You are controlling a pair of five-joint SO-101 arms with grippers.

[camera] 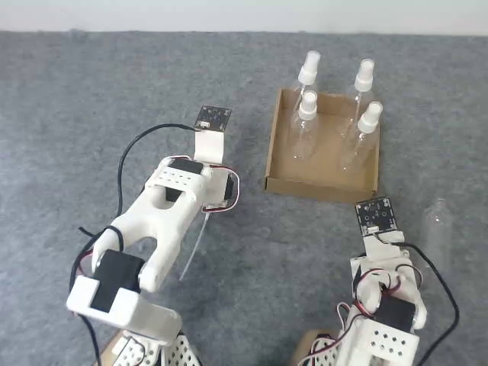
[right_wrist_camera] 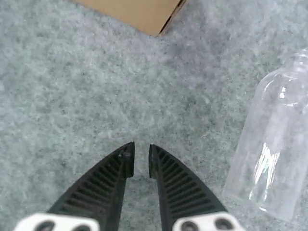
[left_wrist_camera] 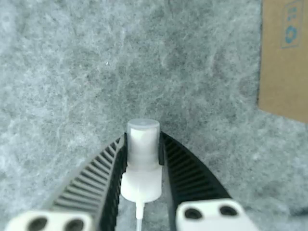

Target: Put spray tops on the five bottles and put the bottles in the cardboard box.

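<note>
My left gripper (left_wrist_camera: 143, 137) is shut on a white spray top (left_wrist_camera: 142, 159), whose cap sticks out past the fingertips. In the high view the left arm (camera: 175, 198) hovers left of the cardboard box (camera: 320, 187), and the top's thin dip tube (camera: 194, 245) hangs beneath it. Several clear bottles with spray tops (camera: 308, 114) stand upright in the box. One clear bottle without a top (camera: 439, 227) lies on the carpet to the right of the right arm (camera: 385, 297). My right gripper (right_wrist_camera: 141, 154) is shut with only a narrow slit and holds nothing; that bottle (right_wrist_camera: 272, 144) lies close beside it.
Grey carpet (camera: 91, 114) covers the table. A side of the box (left_wrist_camera: 284, 57) shows ahead of the left gripper, and a corner of the box (right_wrist_camera: 139, 12) lies beyond the right gripper. Cables loop around both arms.
</note>
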